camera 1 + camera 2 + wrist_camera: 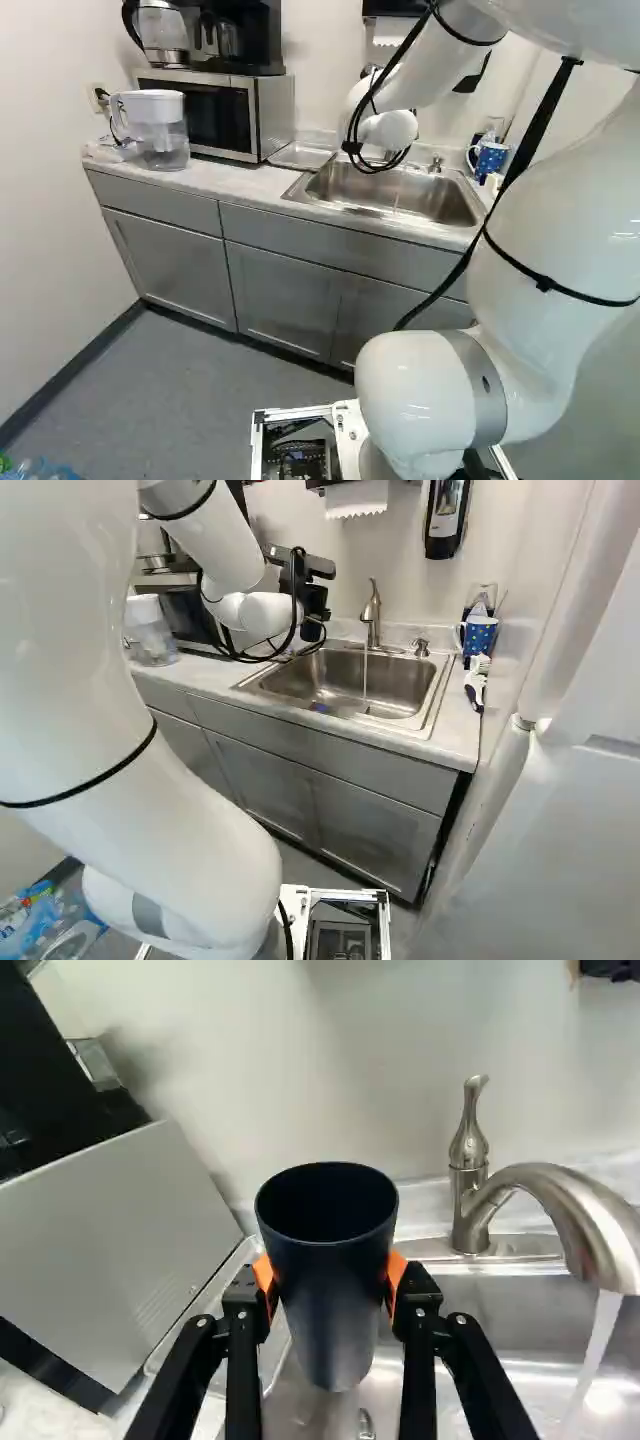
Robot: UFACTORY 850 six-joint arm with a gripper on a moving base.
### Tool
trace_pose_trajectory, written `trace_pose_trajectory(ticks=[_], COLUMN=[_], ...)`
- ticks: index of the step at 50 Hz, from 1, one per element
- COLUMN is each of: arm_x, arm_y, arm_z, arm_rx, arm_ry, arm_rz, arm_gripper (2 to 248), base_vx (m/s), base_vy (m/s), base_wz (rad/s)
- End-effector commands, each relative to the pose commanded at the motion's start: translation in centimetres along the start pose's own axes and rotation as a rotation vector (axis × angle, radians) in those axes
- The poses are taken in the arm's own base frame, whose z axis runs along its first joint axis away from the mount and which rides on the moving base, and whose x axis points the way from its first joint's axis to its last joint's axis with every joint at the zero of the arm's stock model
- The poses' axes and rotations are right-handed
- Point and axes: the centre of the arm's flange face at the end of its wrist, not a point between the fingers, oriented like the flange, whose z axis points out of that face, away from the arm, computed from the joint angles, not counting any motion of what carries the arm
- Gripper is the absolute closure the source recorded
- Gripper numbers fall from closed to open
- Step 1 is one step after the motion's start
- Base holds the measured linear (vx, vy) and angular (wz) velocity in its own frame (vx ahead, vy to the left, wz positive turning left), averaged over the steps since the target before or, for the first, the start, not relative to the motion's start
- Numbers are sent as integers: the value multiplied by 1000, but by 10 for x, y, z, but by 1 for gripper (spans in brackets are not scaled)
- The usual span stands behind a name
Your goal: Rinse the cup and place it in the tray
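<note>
Wrist view: clasps the dark cup (332, 1305) upright in the pincer (317, 598), pressed from two sides by the orange pads (397, 1280). Holds it in the air, well apart from the stream of water (365, 680) falling from the faucet (372, 615) into the sink (400, 190). Beyond, shows the clear tray (302, 155) between sink and microwave (275, 115). Farther out, in the left base view, shows a pitcher (165, 135); in the right base view, a blue mug (478, 637) near a brush (475, 685).
</note>
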Motion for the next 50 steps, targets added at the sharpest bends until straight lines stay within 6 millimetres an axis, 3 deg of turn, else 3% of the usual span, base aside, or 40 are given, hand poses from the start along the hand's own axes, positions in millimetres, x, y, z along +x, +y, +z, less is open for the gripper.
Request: trace_pose_trajectory(ticks=[15, 32, 50], arm_x=[0, 0, 0], arm_y=[0, 0, -19], arm_z=[0, 0, 24], arm_rx=[0, 0, 32], arm_ry=[0, 0, -4], arm_rz=[-158, -158, -163], arm_gripper=[126, 126, 126], base_vx=[0, 0, 0], base_vy=[0, 0, 0], base_wz=[0, 0, 0])
